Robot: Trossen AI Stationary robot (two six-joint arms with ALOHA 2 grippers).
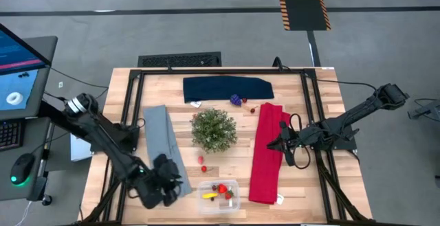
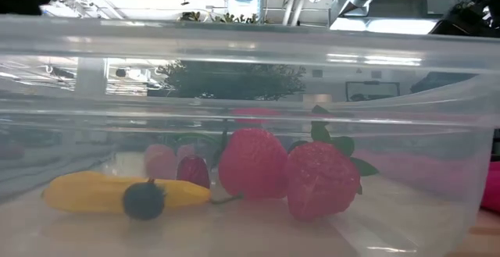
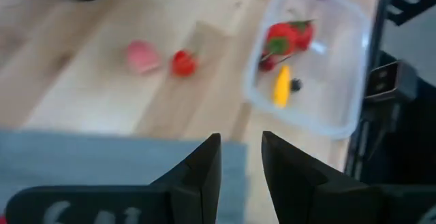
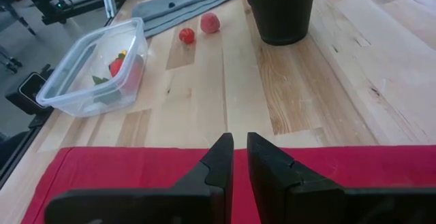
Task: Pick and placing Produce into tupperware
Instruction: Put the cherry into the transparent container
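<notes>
**Fruit in the tub, two berries left on the boards**

The clear tupperware [image 1: 218, 196] sits at the near edge of the wooden table [image 1: 323, 185], between the grey cloth [image 1: 163, 140] and the red cloth [image 1: 267, 154]. Inside it lie two red strawberries [image 2: 291, 175], a yellow piece [image 2: 101, 193] and a small dark berry [image 2: 144, 200] resting against it. Out on the bare wood, between the tub and the potted plant [image 1: 214, 130], a small red berry [image 3: 182, 62] and a paler pink one [image 3: 142, 56] lie side by side. A purple grape cluster [image 1: 236, 100] rests just below the dark blue cloth [image 1: 227, 88], with another little red piece [image 1: 252, 109] near it.

The left gripper [image 3: 240, 157] hangs over the near end of the grey cloth, just beside the tub, its fingers a little apart and holding nothing. The right gripper [image 4: 240, 157] waits above the red cloth, fingers nearly together with only a slim gap, empty.
</notes>
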